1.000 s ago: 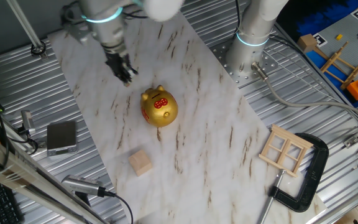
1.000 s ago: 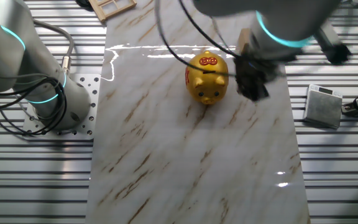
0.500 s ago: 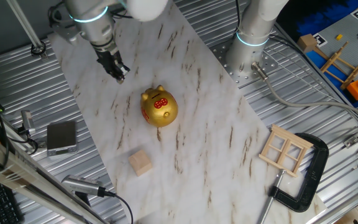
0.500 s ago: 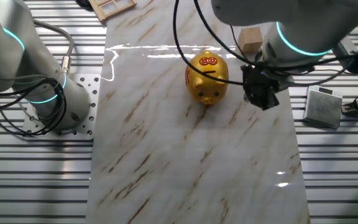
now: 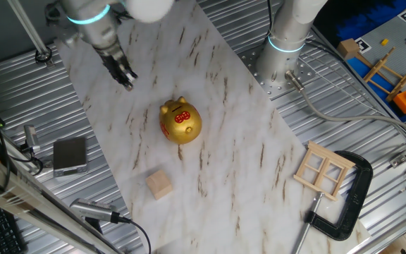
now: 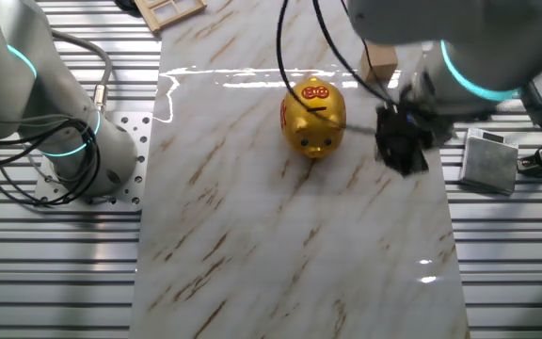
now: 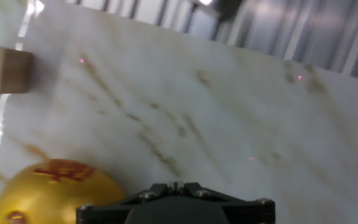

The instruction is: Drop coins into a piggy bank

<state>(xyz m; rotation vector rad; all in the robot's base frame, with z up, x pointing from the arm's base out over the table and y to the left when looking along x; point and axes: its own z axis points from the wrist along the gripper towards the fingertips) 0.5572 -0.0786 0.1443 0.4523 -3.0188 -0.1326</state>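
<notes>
The black two-finger gripper (image 5: pixel 125 80) hangs off to one side of the shiny gold pig-shaped bank (image 5: pixel 180 121) on the white marble board (image 5: pixel 245 162) — no coin shows, and I cannot tell if the fingers are apart or pinching — so it likely needs to find a coin next.

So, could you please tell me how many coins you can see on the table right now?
0. No coin shows on the marble slab in any view; one could be hidden in the claw or already inside the piggy bank.
</notes>
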